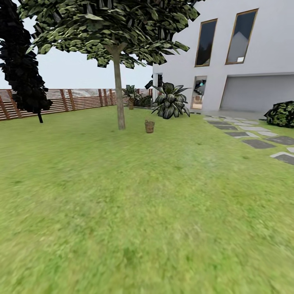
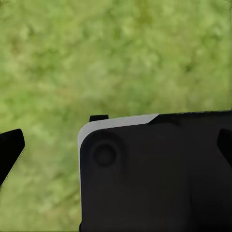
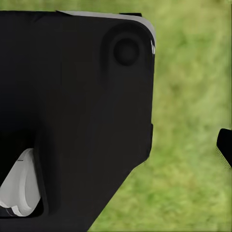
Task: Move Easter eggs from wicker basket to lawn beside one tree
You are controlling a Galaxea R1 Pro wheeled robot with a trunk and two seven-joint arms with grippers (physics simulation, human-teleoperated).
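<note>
Standing on the lawn point(image 1: 134, 196) far ahead, the wicker basket point(image 1: 150, 126) sits just beside the trunk of the tree point(image 1: 119, 94) — too small to tell what lies inside. Both wrist views look down on grass past dark robot bodywork, with dark finger parts at the picture edges — whether either set of jaws is apart or together I cannot tell.

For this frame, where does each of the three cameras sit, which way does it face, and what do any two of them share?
Head view: on the robot's head, facing forward across the lawn to the tree, the wicker basket beside it, and the house.
Left wrist view: on the left arm, looking down at grass past a dark robot part.
Right wrist view: on the right arm, looking down at grass past a black robot part.
Shared: both wrist views show blurred grass and dark robot bodywork.
</note>
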